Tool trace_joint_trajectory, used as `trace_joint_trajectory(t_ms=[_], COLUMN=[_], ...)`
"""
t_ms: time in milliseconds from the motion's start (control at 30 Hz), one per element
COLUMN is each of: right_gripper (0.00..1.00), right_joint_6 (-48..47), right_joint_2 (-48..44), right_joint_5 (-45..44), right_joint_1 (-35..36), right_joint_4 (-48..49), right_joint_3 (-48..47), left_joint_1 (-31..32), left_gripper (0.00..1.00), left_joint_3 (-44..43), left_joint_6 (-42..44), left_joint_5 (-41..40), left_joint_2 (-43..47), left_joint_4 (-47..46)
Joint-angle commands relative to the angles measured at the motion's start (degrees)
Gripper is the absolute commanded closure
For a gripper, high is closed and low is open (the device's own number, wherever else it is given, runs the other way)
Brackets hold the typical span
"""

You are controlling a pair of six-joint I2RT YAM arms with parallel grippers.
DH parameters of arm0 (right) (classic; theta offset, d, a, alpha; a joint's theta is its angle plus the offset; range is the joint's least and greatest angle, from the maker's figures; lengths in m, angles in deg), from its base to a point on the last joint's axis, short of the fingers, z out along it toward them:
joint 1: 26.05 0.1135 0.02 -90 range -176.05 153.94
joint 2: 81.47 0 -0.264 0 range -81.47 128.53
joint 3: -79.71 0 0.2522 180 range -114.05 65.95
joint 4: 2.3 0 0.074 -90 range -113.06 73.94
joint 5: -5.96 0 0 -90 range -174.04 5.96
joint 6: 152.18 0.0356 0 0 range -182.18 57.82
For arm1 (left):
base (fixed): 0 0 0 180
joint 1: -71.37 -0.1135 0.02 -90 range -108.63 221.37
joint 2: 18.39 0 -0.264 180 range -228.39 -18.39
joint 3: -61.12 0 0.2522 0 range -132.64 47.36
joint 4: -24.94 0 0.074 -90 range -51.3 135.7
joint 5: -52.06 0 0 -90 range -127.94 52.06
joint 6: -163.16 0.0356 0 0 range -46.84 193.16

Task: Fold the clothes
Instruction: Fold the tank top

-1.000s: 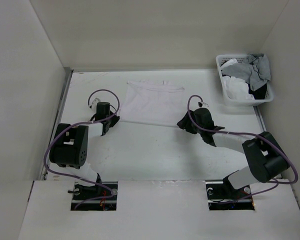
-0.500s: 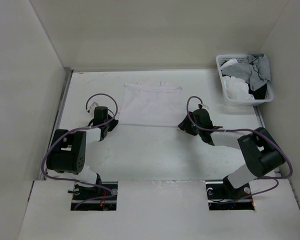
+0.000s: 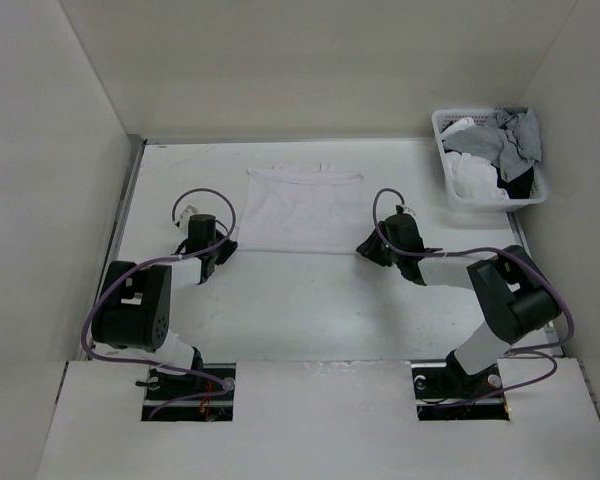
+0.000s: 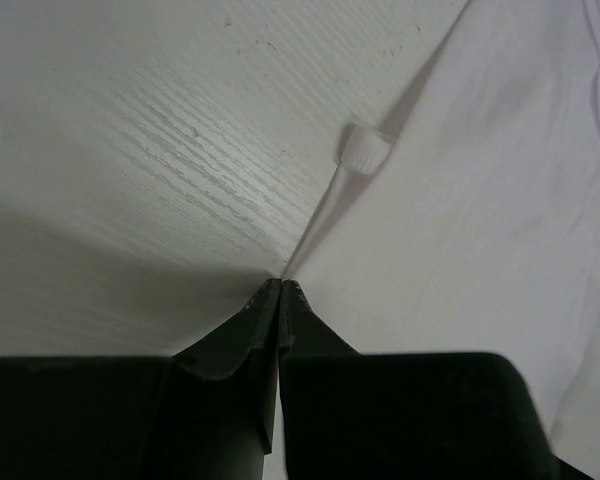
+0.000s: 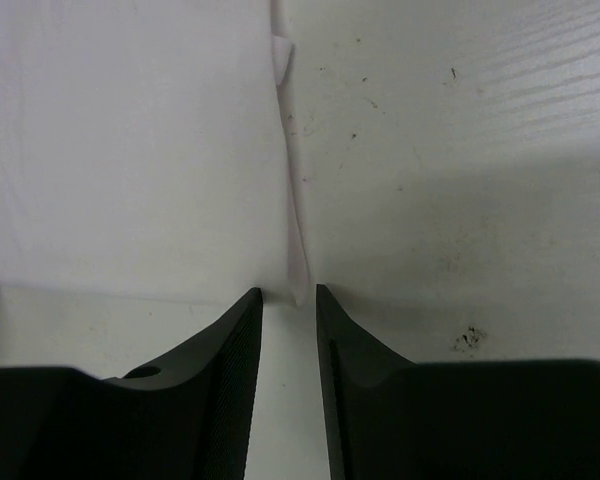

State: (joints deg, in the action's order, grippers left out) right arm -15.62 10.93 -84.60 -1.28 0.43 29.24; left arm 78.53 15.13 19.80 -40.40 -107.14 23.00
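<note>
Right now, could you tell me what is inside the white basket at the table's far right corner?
The basket holds a crumpled grey garment, white cloth and something dark; anything beneath them is covered.

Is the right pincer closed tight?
No, the right pincer shows a gap between its fingers, at a corner of the white cloth.

Garment (image 3: 305,210): one, plain white, thin, unmarked. Lies spread flat on the table (image 3: 310,300), far centre, in a roughly rectangular outline, slightly wider at the far edge. A curved seam line runs just inside the far edge. Near edge straight. Small white tag (image 4: 365,150) on the left side edge. Near left corner drawn up into a low ridge
</note>
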Motion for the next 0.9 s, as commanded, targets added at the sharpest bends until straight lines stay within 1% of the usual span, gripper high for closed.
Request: trace_joint_trajectory(t_ms=[0,33,133,233,267,333,433,467,500,600,667,733,800,867], right_gripper=[0.68,0.7,0.82,0.91,0.94,0.96,0.97,0.97,0.97,0.97,0.97,0.97,0.97,0.97], right_joint_6=[0.54,0.54,0.54,0.72,0.81,0.89,0.11,-0.59,-1.12,-3.32,-4.29,-4.99,-4.73,-4.38], right_joint_2=[2.25,2.61,4.01,4.11,3.32,-0.88,-10.98,-17.02,-20.99,-37.41,-47.61,-55.71,-61.35,-64.61], right_joint_5=[0.38,0.38,0.56,1.78,1.87,0.65,-2.16,-2.95,-3.39,-7.34,-11.2,-15.33,-19.11,-23.85], right_joint_1=[-0.65,-0.65,-0.83,-0.83,-0.57,-0.56,1.36,2.24,2.95,6.72,9.97,14.01,18.75,24.72], right_joint_4=[0.47,0.47,1.17,1.53,1.7,1.97,-0.31,-3.19,-5.48,-17.24,-26.46,-35.08,-42.21,-47.58], right_joint_3=[-1.87,-2.14,-3.1,-3.02,-2.58,-0.48,3.04,4.18,4.71,4.63,2.53,-1.06,-5.28,-9.76], left_joint_1=[0.09,0.09,0.18,0.35,0.35,0.79,1.67,1.93,1.94,1.24,1.23,1.58,1.94,2.11], left_gripper=[1.0,1.0,1.0,1.0,1.0,1.0,1.0,1.0,1.0,1.0,1.0,1.0,1.0,1.0], left_joint_3=[0.32,0.41,0.41,0.32,0.32,0.67,0.59,0.15,-0.46,-3.71,-7.3,-11.17,-14.95,-18.82], left_joint_6=[-0.07,-0.07,-0.07,-0.25,-0.42,-0.43,0.01,0.36,1.15,3.52,5.1,6.16,6.78,7.13], left_joint_5=[0.61,0.44,-0.26,-0.27,-0.09,0.0,-0.53,-0.88,-1.14,-2.81,-4.3,-5.45,-6.41,-6.68], left_joint_2=[3.05,3.4,3.93,4.28,5.07,8.74,17.43,21.3,25.69,39.05,47.23,53.65,58.49,62.1], left_joint_4=[-1.26,-1.26,-1.35,-1.7,-1.61,-0.74,3.9,6.62,9.52,20.15,27.18,33.25,38.44,43.02])
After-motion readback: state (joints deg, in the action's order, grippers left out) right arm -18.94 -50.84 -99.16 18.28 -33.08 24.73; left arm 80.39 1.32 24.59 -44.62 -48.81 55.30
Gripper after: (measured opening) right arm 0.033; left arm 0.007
